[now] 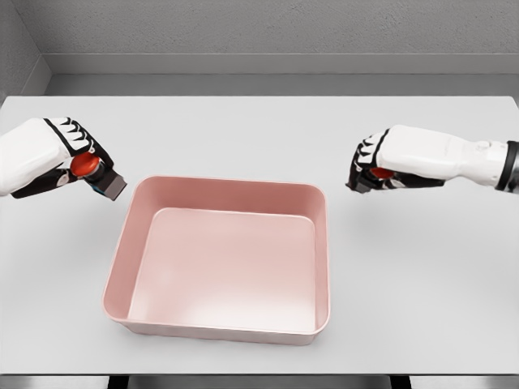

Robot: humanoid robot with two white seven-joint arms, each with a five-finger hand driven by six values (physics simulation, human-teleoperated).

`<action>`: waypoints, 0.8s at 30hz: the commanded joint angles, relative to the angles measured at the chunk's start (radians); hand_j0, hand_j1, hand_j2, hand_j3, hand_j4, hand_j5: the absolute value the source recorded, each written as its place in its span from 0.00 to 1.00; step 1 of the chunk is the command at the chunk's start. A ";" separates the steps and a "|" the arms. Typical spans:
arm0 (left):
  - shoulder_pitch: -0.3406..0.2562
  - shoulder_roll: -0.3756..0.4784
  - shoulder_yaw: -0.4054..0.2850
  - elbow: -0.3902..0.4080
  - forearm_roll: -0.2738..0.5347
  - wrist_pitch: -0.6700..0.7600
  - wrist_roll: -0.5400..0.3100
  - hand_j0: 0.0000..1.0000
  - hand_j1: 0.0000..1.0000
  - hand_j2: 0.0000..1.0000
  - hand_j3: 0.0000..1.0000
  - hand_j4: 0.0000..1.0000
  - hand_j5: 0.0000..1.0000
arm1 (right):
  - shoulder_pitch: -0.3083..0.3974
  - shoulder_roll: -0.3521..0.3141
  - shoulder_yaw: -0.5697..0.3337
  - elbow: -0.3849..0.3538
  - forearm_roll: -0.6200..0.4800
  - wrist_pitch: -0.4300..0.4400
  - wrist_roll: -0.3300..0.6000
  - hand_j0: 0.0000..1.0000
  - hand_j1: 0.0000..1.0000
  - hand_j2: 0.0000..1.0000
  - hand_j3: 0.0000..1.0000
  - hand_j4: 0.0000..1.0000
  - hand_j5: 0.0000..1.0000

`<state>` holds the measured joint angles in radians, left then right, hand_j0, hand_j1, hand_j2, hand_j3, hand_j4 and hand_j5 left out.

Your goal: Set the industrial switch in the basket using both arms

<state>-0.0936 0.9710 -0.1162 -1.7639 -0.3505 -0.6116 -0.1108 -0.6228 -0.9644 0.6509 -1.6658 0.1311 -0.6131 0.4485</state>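
Note:
A pink rectangular basket (323, 267) stands on the white table, its inside bare. My left hand (77, 162) hovers just left of the basket's far left corner, shut on an industrial switch (101, 178), a dark box with a red button. My right hand (369, 172) is to the right of the basket's far right corner, fingers curled around a second switch (381, 173) of which only a red part shows.
The white table (422, 292) extends well beyond the basket on every side but the near one. A grey wall runs behind its far edge.

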 commanded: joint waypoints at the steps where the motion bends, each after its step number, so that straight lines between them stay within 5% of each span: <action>1: 0.000 -0.003 -0.003 0.000 0.008 0.001 0.000 0.48 0.48 0.48 0.48 0.48 0.48 | -0.002 0.010 0.001 -0.002 -0.005 0.002 -0.001 0.46 0.46 0.46 0.46 0.46 0.46; 24: -0.041 -0.149 -0.137 0.000 -0.004 0.001 -0.007 0.48 0.48 0.48 0.48 0.48 0.48 | -0.052 0.079 0.041 -0.012 -0.005 0.002 -0.001 0.46 0.46 0.46 0.46 0.46 0.46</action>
<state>-0.1350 0.8268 -0.2413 -1.7639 -0.3617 -0.6116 -0.1181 -0.6750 -0.8855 0.6840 -1.6776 0.1318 -0.6133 0.4488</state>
